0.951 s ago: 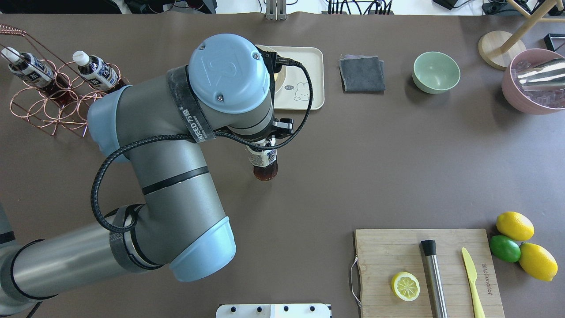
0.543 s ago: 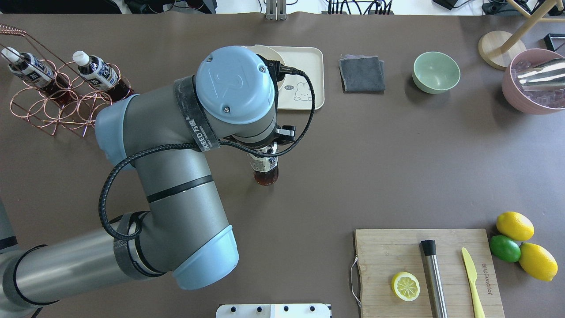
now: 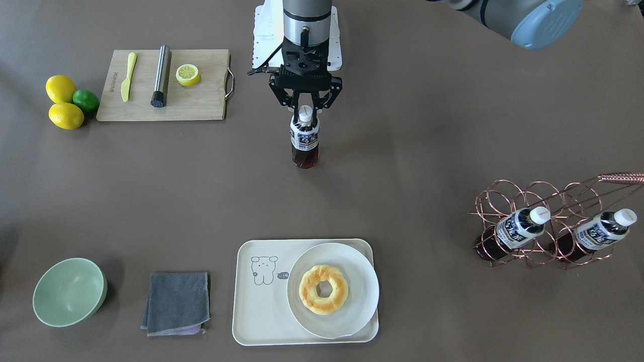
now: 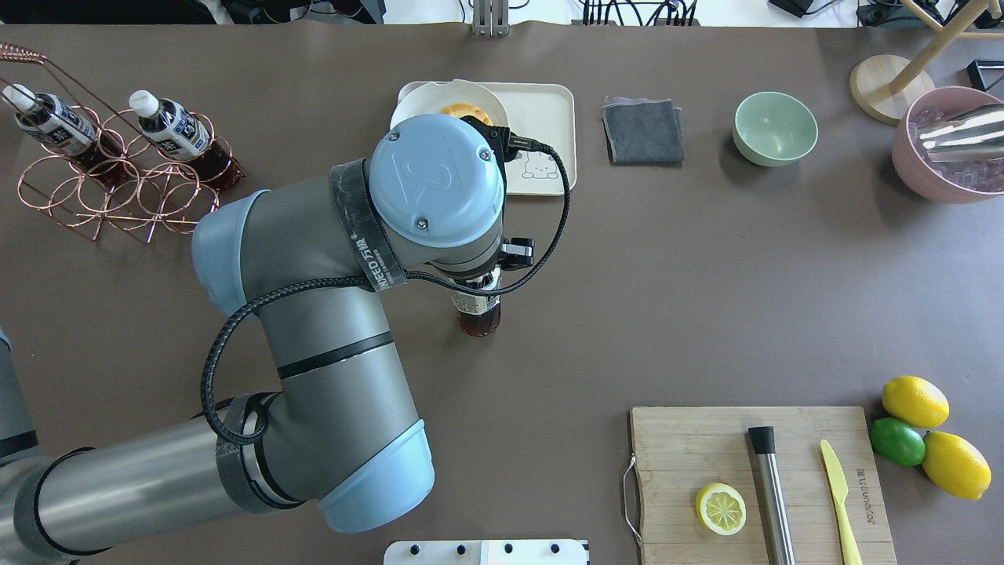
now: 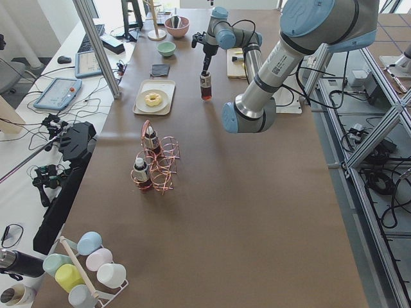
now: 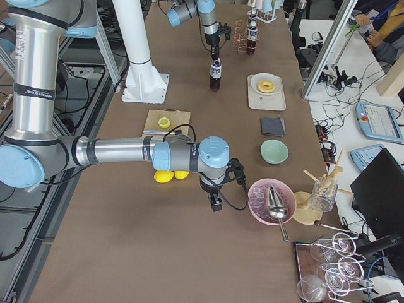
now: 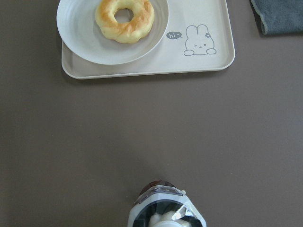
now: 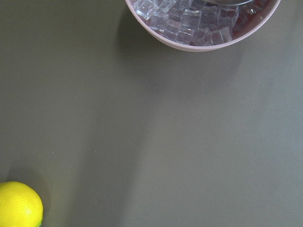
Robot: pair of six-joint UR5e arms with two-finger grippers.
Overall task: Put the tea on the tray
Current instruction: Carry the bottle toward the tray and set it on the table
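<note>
Brown bench [image 3: 453, 125]: my left gripper [image 3: 306, 109] clamps the tea bottle [image 3: 304, 143]; I'd carry it upright onto bare tray [image 3: 261, 311] ahead, avoiding the plate [image 3: 363, 291].

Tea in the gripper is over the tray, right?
No. The tea in the left gripper is over bare table, not over the tray, which lies apart from it. The front-facing view shows it.
</note>
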